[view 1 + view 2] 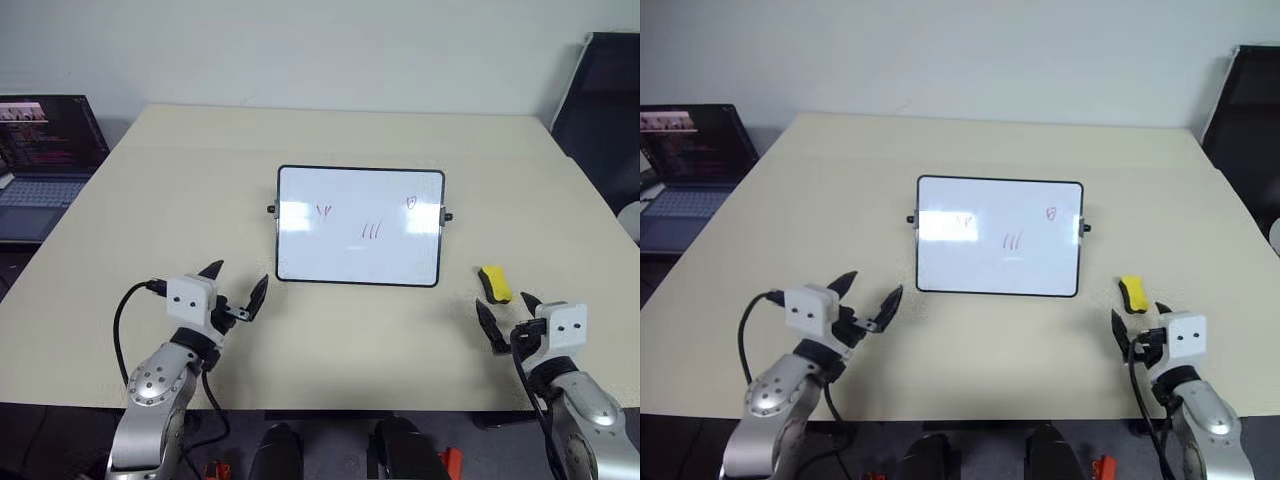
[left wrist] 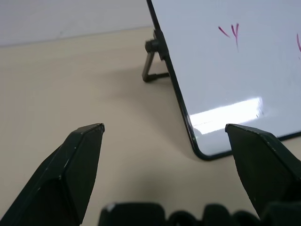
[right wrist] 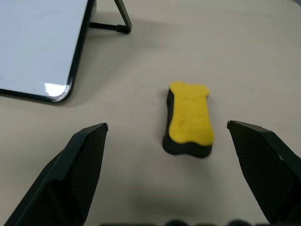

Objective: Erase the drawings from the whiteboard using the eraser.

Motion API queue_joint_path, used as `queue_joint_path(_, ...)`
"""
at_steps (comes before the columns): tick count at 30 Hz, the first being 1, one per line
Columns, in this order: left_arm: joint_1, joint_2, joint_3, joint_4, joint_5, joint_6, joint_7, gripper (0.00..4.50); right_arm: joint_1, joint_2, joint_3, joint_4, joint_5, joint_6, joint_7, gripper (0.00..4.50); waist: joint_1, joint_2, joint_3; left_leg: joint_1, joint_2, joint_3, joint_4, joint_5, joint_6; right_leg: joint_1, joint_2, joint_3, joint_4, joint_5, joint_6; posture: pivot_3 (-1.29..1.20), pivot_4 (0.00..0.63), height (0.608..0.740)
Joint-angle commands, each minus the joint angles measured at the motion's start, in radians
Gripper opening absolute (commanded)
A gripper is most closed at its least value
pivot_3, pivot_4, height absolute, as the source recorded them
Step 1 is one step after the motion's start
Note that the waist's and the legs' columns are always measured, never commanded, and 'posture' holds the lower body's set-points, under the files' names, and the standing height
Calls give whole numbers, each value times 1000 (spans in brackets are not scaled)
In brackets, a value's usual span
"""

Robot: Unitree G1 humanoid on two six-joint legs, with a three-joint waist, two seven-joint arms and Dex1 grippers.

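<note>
**A:** Take the whiteboard [image 1: 360,226] as the reference point. What's to its left?

**B:** Well off its left side, past the tabletop [image 1: 180,190] edge, an open laptop [image 1: 45,150]. Nearer, just off the board's lower left corner, the left gripper [image 1: 235,285] hovers with its fingers spread wide and nothing between them.

**A:** And on the board itself?

**B:** The drawings [image 1: 372,231] are thin red strokes: a V-like mark toward the left, three slanted lines near the middle, a tiny loop toward the upper right. None looks wiped.

**A:** To its right?

**B:** The eraser [image 1: 494,283] lies flat on the tabletop just off the board's lower right corner, yellow face up, apart from the frame. The right gripper [image 1: 508,316] sits just short of it, fingers spread and empty.

**A:** So picking it up comes first. How to do it well?

**B:** I'd bring the right fingers forward and down to straddle the eraser across its narrow waist, then close low enough to hold it firmly with the dark underside free to meet the board. The board stands on a thin prop, so light wiping pressure seems wise.

**A:** Any readable writing?

**B:** None; the laptop screen text is too small to read.
</note>
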Motion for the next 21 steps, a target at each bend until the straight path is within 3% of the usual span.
queue_joint_path(1, -9, 11, -3, -14, 10, 9, -7, 4500, -38, 4, -26, -46, -2, 33, -51, 4464, 0, 0, 0, 0, 0, 0, 0, 0, 0, 0, 0, 0, 0, 0, 0, 0, 150, 740)
queue_joint_path(7, -40, 51, 7, 73, -1, -7, -70, 4500, -62, 5, -19, -87, -12, 58, -97, 4464, 1, -1, -1, 0, -1, 0, 2, 0, 0, 0, -1, 1, -1, 0, 0, 0, 150, 740)
queue_joint_path(11, -124, 139, 66, 152, -28, -52, -148, 4500, -108, 15, 2, -172, 21, 123, -122, 4464, 1, -1, -1, -1, -1, -1, 0, 0, 0, -1, 0, 0, 1, 0, 0, 0, 150, 740)
queue_joint_path(15, -197, 149, 53, 197, -65, -70, -220, 4500, -164, 65, 13, -160, -8, 120, -182, 4464, 1, -1, -1, -1, -1, -1, 0, 0, 0, 0, -1, 0, -1, 0, 0, 0, 150, 740)
queue_joint_path(21, -417, 189, -1, 284, -147, -30, -426, 4500, -194, 70, 24, -326, 60, 346, -227, 4464, 12, -1, -1, -2, -1, -3, -1, 0, 0, -1, 0, -1, 0, 0, 0, 0, 150, 740)
